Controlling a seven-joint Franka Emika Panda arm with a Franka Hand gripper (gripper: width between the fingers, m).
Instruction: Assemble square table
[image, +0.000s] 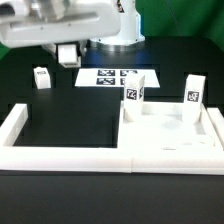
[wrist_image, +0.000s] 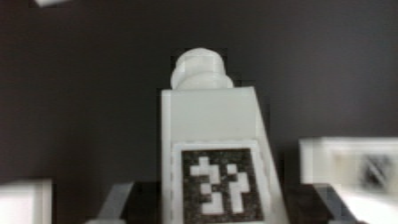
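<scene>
One slab (image: 172, 142) bearing two legs (image: 137, 92) (image: 194, 90); loose leg (image: 42, 77); leg (wrist_image: 214, 130) in jaws.

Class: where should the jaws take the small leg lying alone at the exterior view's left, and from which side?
Come straight down from above and grip the lone leg across its two flat side faces. It looks to be lying on its side on the table, nothing beside it, so those parallel faces are free. The gripper now grips the held leg.

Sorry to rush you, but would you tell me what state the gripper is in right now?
The gripper is closed, holding a tagged table leg between its fingers.
</scene>
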